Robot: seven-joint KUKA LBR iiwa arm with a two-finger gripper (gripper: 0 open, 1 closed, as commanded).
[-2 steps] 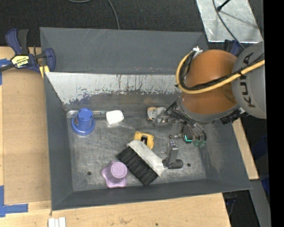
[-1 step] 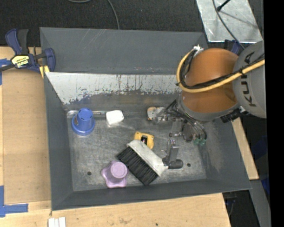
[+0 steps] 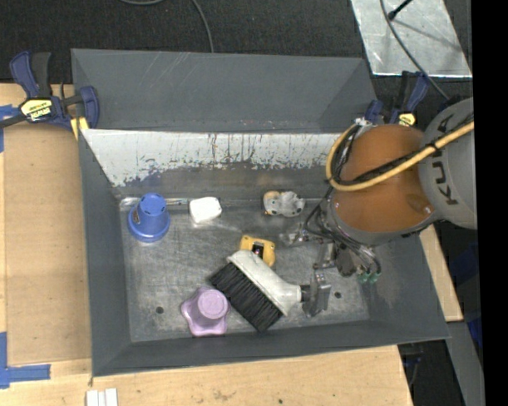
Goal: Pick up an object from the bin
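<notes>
My gripper [image 3: 319, 296] hangs low in the bin's front right part, under the orange cover. Directly to its left lies a brush [image 3: 259, 288] with black bristles and a white handle, and the handle's end comes up to the gripper. I cannot tell whether the two touch. A small yellow tape measure [image 3: 259, 249] lies just behind the brush. A purple lobed cap [image 3: 207, 311] sits at the bristle end, near the front wall.
A blue cone-shaped cup [image 3: 149, 217] stands at the back left, with a white block [image 3: 205, 210] beside it. A small grey and tan piece [image 3: 281, 204] lies at the back middle. The arm and its orange cover hide the bin's right side.
</notes>
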